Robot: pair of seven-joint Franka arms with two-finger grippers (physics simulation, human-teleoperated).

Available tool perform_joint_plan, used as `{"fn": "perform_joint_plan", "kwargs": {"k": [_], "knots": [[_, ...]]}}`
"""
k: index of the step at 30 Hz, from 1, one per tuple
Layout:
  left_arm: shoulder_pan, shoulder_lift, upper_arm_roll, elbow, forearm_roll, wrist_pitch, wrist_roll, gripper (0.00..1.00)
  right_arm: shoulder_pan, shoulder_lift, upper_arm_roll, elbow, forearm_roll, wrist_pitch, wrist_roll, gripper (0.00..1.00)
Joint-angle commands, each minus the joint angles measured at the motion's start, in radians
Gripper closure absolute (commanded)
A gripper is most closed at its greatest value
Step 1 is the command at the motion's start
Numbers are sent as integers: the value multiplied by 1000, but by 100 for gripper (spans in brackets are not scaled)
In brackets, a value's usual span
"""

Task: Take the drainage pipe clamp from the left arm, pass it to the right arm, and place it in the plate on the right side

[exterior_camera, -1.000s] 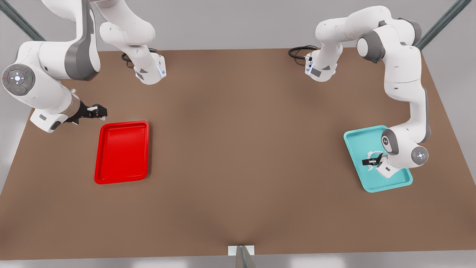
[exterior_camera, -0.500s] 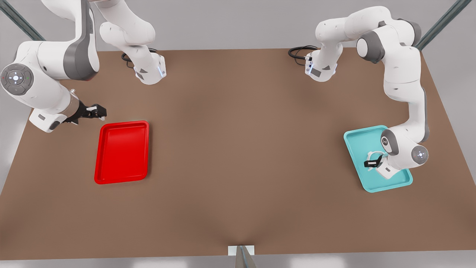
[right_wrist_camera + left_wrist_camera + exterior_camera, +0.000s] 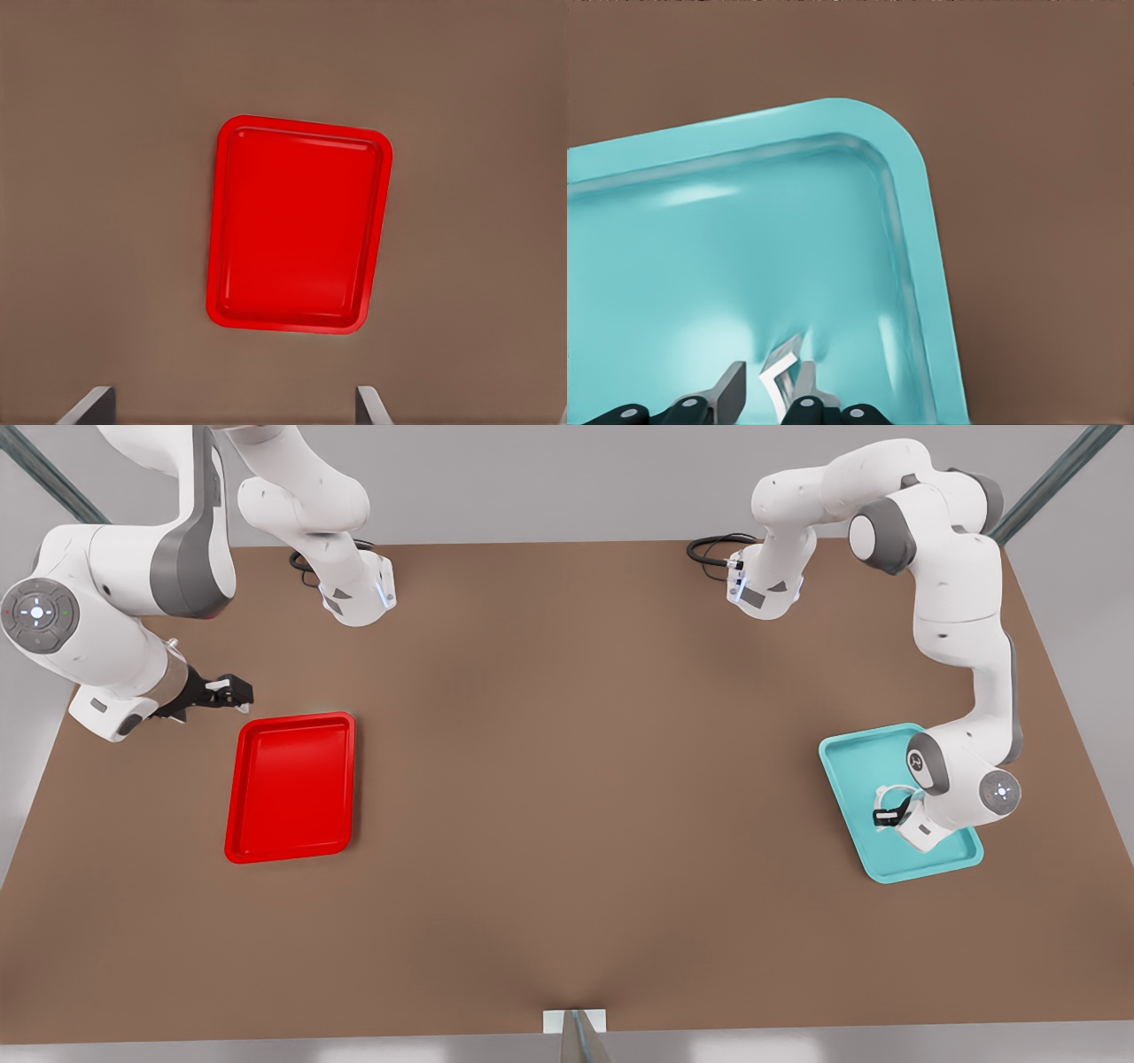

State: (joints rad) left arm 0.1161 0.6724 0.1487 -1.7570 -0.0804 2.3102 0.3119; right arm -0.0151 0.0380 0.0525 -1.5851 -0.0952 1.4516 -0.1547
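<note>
clamp (image 3: pixel 780 376): in teal tray (image 3: pixel 850 753), small, light, thin, slippery; grab its curved middle | left claw (image 3: pixel 764 403): fingers close around clamp, grip unsure | right claw (image 3: pixel 232 688): open, empty, waits near plate (image 3: pixel 292 786)

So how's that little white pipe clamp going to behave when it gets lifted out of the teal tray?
The drainage pipe clamp is a thin open strap, so probably very light and slightly springy. Its narrow band between the left end effector fingers could twist or slip. The teal tray looks glossy, so a nudge might slide it.

Bare table (image 3: pixel 576 779) lies open between teal tray (image 3: pixel 850 757) and plate (image 3: pixel 292 788).
</note>
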Motion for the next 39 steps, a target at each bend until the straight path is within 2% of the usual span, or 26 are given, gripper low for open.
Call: {"fn": "perform_joint_plan", "kwargs": {"k": [1,4,18,20,24,39], "knots": [[-1,-2,0,1,1,-15,-2,56,0,-1,-2,2,0,0,-13,0],[-1,-1,0,1,-1,-14,-22,64,0,-3,1,-3,3,1,-11,0],[-4,12,0,4,1,-8,-28,65,0,19,-5,40,-11,-8,-13,0],[-4,12,0,4,1,-8,-30,66,0,13,0,42,-11,-8,-8,0],[-4,13,0,4,-1,-9,-48,75,0,14,0,40,-11,-8,-9,0],[-10,15,0,5,4,-15,-65,79,0,17,-3,40,-11,-5,-9,0]]}}
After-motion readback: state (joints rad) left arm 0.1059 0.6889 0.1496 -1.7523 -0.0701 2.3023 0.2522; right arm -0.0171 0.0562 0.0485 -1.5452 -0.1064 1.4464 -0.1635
